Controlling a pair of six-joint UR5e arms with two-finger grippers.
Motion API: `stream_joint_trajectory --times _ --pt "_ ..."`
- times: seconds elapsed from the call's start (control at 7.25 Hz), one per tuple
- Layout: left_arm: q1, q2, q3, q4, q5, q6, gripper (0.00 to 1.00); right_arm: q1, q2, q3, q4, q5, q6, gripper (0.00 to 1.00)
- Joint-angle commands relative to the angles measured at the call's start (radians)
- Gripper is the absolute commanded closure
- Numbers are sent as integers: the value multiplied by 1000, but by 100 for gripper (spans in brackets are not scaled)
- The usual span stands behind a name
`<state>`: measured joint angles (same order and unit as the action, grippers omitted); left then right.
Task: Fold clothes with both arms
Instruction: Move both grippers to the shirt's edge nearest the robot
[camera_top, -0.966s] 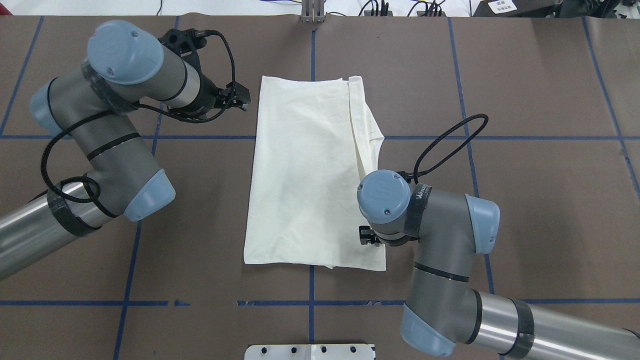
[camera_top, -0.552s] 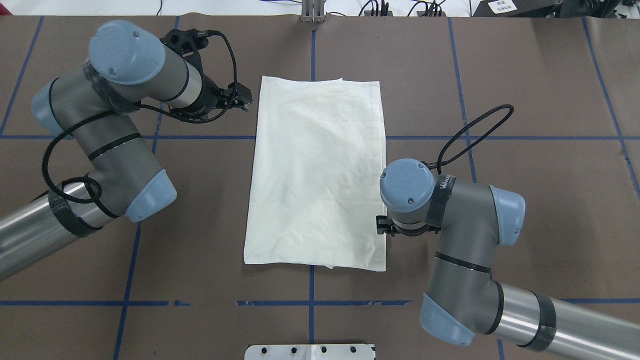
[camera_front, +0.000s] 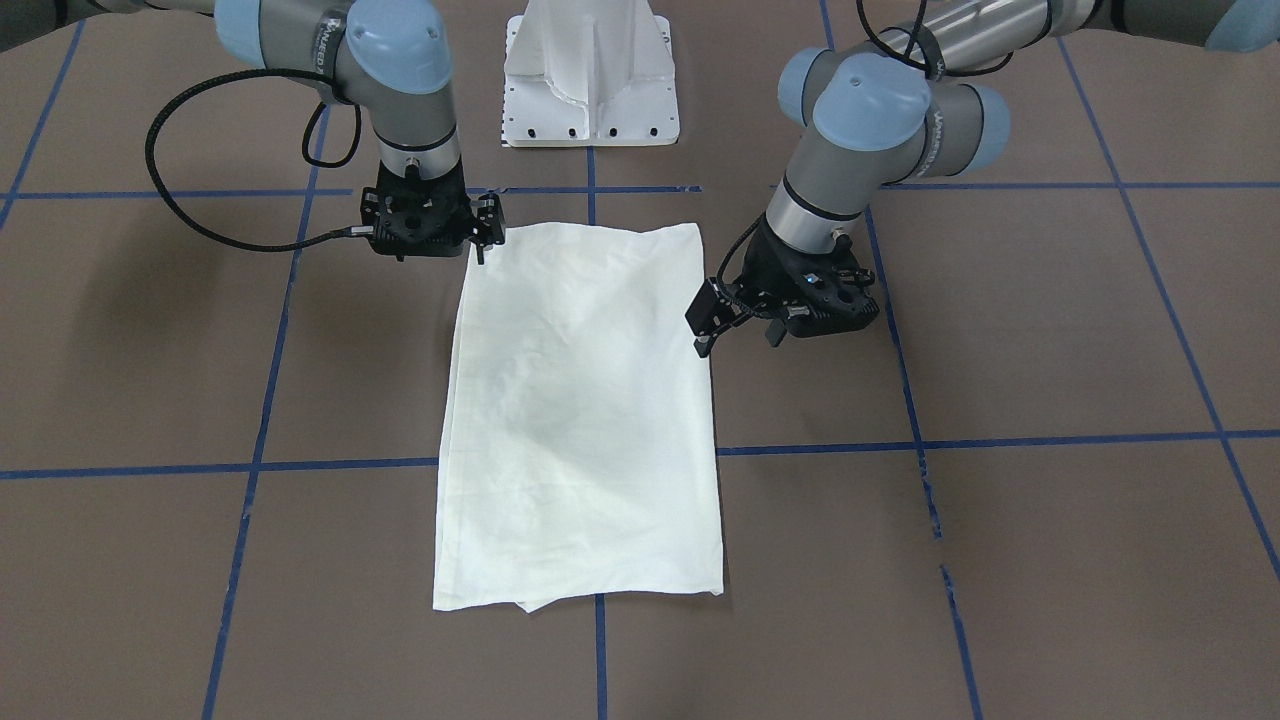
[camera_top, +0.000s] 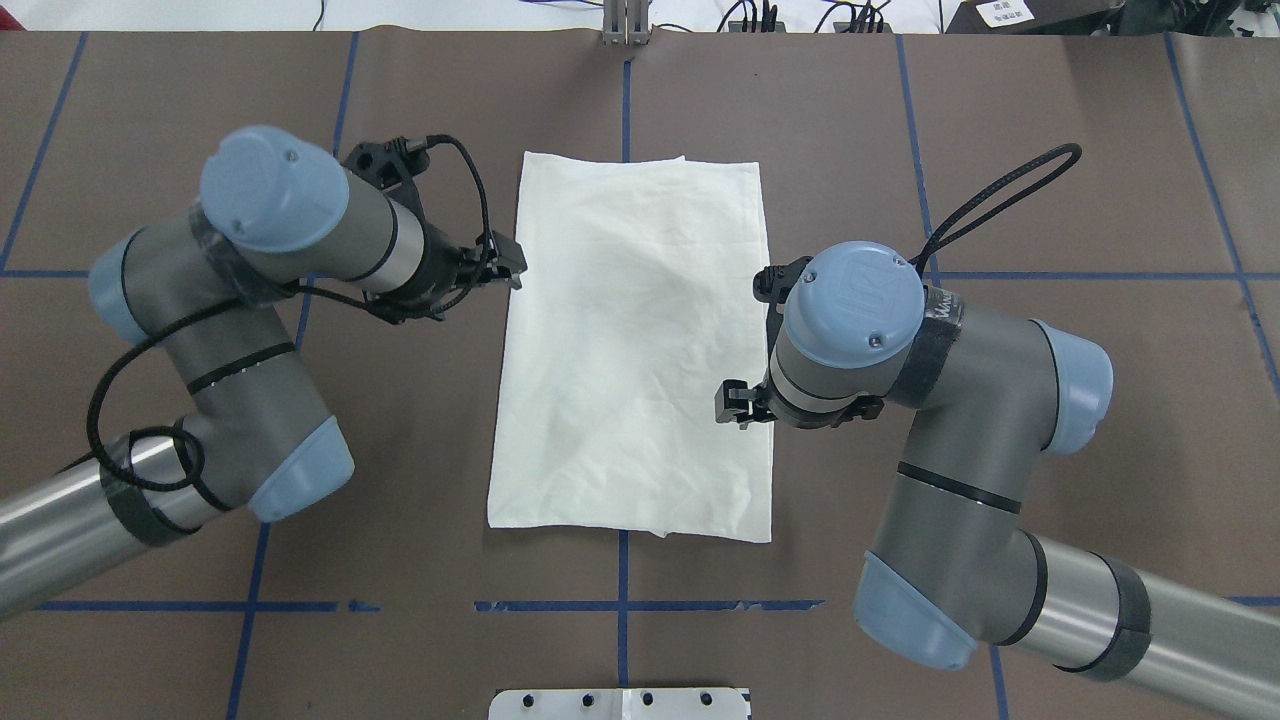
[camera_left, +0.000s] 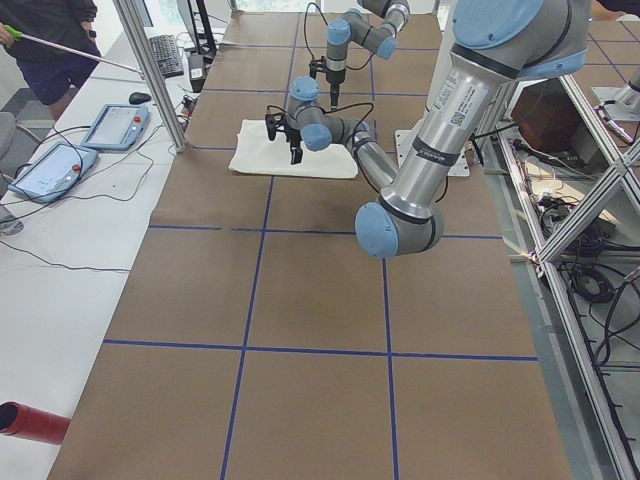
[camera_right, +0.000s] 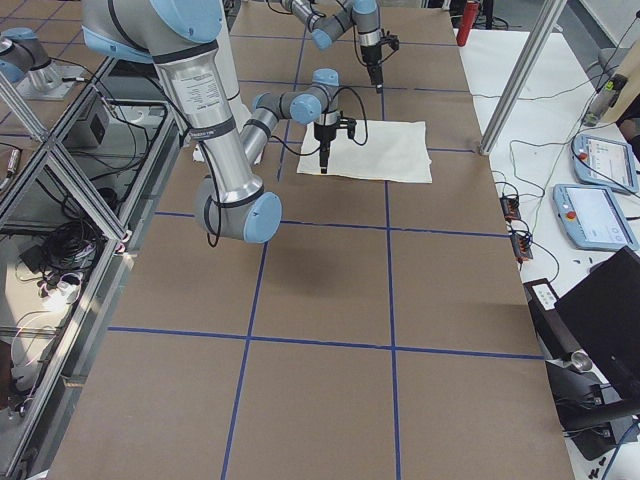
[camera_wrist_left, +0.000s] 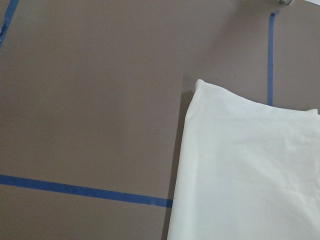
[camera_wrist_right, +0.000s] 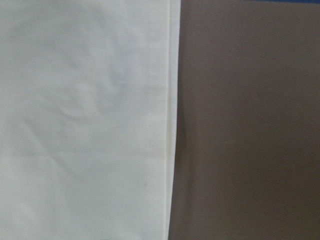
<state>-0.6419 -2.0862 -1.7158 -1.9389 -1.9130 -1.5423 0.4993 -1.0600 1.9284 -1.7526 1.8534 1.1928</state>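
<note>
Fingers (camera_front: 775, 335) of the left gripper (camera_front: 740, 340) stand apart and hold nothing. Those of the right gripper (camera_front: 478, 250) point down, and they are parted; nothing hangs from them. The cream T-shirt (camera_top: 630, 350) lies flat in the middle of the brown tabletop (camera_top: 1100, 150). It is folded to a long rectangle, plain side up with no print showing. Its long axis runs from the robot's edge of the tabletop toward the far edge.

The shirt lies between the two grippers, inward from each. The left gripper hangs just off the left long edge, about mid-length. The right gripper is over the right long edge, in the half nearer the robot. A fold across the length would likely need both grippers at one short edge. For the near corners the right gripper is better placed, and for the far corners the left.
</note>
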Motion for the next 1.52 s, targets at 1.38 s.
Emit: stream_joint_trajectory --times 1.38 --pt "363 68 -113 215 206 -453 17 16 -6 58 59 35 47 0"
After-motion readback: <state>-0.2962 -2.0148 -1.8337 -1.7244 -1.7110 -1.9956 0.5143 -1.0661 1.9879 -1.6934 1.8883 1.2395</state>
